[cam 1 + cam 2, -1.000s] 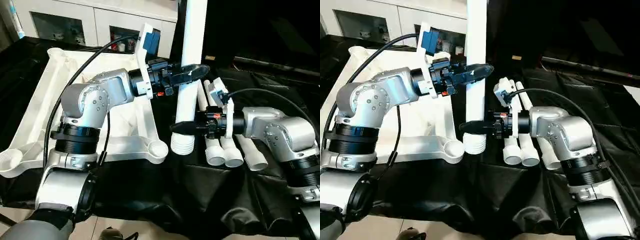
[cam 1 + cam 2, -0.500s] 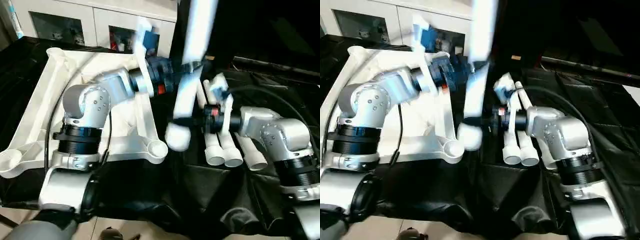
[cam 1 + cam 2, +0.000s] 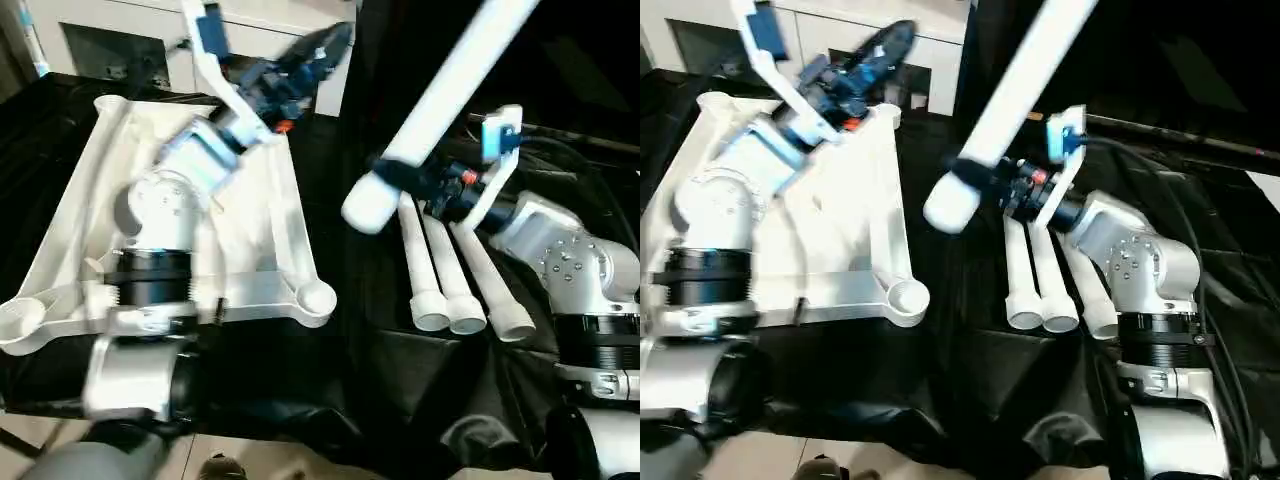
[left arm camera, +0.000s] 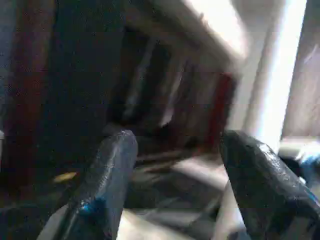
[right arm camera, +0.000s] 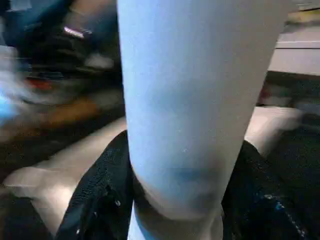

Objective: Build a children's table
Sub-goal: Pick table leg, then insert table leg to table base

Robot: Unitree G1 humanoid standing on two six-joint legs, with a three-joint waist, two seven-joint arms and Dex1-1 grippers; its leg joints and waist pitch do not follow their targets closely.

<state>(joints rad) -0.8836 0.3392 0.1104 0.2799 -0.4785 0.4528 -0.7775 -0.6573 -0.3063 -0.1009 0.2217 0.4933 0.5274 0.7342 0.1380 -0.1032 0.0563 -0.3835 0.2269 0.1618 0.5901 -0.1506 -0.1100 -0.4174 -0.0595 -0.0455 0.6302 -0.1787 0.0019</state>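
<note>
The right gripper point(image 3: 395, 172) pinches the tilted leg point(image 3: 440, 100) near its lower end; the corner socket point(image 3: 317, 298) lies below, leftward; the left gripper point(image 3: 325, 45) is spread, empty.

A home-like room (lived-in, judging by the white glass-door cabinet point(image 3: 190, 45) holding small items).
</note>
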